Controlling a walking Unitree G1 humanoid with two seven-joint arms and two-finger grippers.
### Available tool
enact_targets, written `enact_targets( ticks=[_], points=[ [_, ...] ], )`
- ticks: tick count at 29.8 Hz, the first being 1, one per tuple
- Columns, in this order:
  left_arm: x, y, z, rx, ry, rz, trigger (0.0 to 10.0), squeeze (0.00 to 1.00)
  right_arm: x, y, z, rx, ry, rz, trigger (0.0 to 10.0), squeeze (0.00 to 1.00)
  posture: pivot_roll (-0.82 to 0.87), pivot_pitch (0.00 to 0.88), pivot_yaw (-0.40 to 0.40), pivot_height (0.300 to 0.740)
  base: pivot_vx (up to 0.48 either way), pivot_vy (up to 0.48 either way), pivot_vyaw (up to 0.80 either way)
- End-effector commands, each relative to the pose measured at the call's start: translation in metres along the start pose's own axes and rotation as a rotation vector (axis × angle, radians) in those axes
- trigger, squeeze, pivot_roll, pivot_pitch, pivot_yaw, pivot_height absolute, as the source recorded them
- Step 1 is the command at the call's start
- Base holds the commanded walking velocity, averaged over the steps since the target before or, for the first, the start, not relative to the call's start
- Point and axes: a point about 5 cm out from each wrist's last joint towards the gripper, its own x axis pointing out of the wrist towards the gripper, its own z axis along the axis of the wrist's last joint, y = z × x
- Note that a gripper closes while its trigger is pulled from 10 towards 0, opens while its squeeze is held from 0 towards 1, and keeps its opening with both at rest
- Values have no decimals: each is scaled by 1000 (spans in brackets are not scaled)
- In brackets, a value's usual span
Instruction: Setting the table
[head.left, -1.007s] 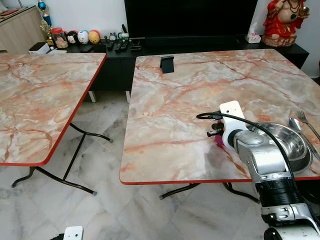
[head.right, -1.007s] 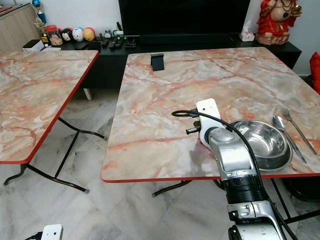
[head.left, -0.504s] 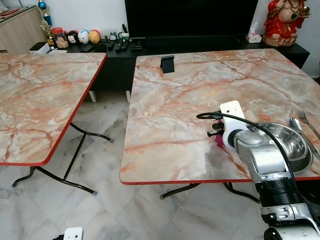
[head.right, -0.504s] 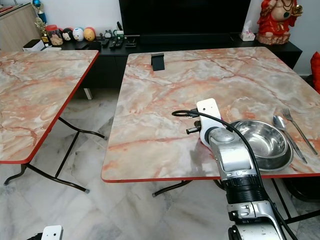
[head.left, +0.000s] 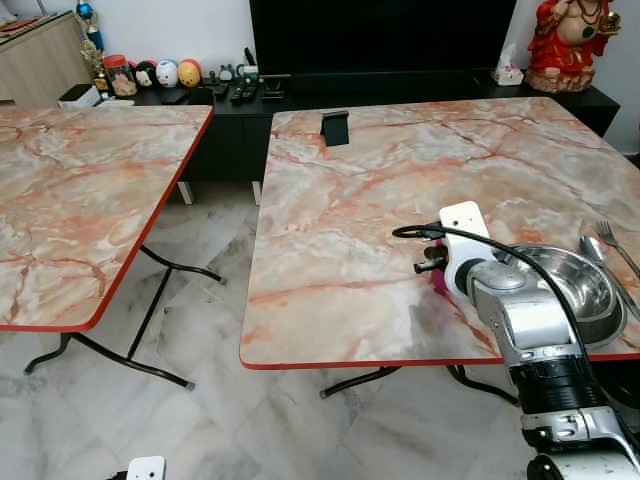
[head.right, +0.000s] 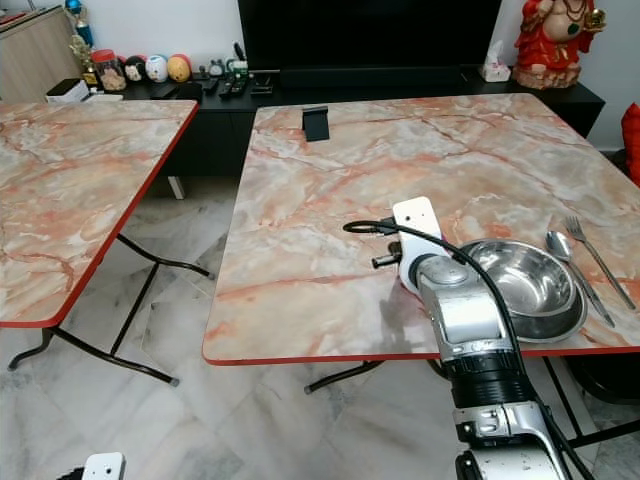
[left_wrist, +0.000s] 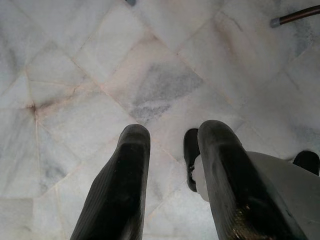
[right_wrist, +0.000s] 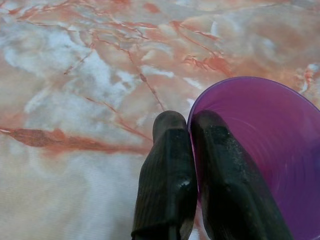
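My right gripper (right_wrist: 189, 120) is shut on the rim of a purple cup (right_wrist: 265, 145), one finger inside and one outside. The cup (head.left: 438, 283) sits low over the marble table (head.left: 370, 200), near its front edge, just left of a steel bowl (head.left: 570, 280). My right arm (head.left: 515, 325) covers most of the cup from the head views. A spoon (head.left: 592, 247) and a fork (head.left: 612, 243) lie to the right of the bowl. My left gripper (left_wrist: 172, 135) hangs open over the floor tiles, holding nothing.
A small black stand (head.left: 335, 128) is at the far side of the same table. A second marble table (head.left: 80, 190) stands to the left across a gap of floor. Behind are a dark TV console (head.left: 300, 95) with ornaments and a red statue (head.left: 567, 40).
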Motion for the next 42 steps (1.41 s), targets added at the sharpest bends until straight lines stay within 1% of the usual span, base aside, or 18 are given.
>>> enact_targets(
  ticks=[1, 2, 3, 4, 5, 6, 12, 13, 17, 22, 27, 33, 38, 42],
  points=[
    [-1, 4, -4, -2, 20, 4, 10000, 0, 1, 3, -2, 1, 1, 4, 10000, 235, -108, 0, 63, 740, 0, 0, 0],
    [-1, 4, -4, -1, 21, 3, 10000, 0, 1, 3, -3, 1, 1, 5, 10000, 251, -108, 0, 63, 740, 0, 0, 0],
    [-1, 3, -4, -1, 21, 3, 10000, 0, 1, 4, -3, 2, 1, 7, 10000, 686, -108, 0, 63, 740, 0, 0, 0],
    [-1, 3, -4, -1, 21, 2, 10000, 0, 1, 4, -3, 3, 1, 8, 10000, 890, -108, 0, 64, 740, 0, 0, 0],
    [-1, 3, -4, -1, 21, 2, 10000, 0, 1, 4, -3, 3, 1, 8, 10000, 890, -108, 0, 64, 740, 0, 0, 0],
    [-1, 3, -4, -1, 20, 2, 10000, 0, 1, 4, -3, 4, 1, 8, 10000, 1000, -108, 0, 64, 740, 0, 0, 0],
    [-1, 2, -3, -1, 15, -2, 10000, 0, 1, 4, -3, 3, 1, 3, 10000, 1000, -108, 0, 65, 740, 0, 0, 0],
    [-1, 2, -3, -1, 14, -2, 10000, 0, 1, 4, -3, 3, 2, -1, 10000, 0, -109, 0, 67, 740, 0, 0, 0],
    [-1, 2, -3, 1, 14, -2, 10000, 0, 1, 3, -3, 0, -3, -9, 10000, 0, -110, 0, 67, 740, 0, 0, 0],
    [-1, 2, -3, 2, 14, -1, 10000, 0, 2, 1, 4, -44, -48, -32, 10000, 0, -107, 0, 67, 740, 0, 0, 0],
    [-1, 3, -2, 1, 15, -2, 10000, 0, 2, 4, 8, -39, -59, -28, 10000, 0, -105, 0, 66, 740, 0, 0, 0],
    [-1, 4, -2, 2, 18, -2, 10000, 0, 4, 7, 3, -54, -39, -7, 10000, 0, -104, 0, 64, 740, 0, 0, 0],
    [-1, 3, -4, 3, 24, -3, 10000, 0, 4, 15, -2, -82, -25, 41, 10000, 0, -99, 0, 61, 740, 0, 0, 0],
    [-1, 2, -5, 1, 27, -3, 10000, 0, 4, 14, -1, -70, -32, 27, 10000, 0, -99, 0, 61, 740, 0, 0, 0]
  ],
)
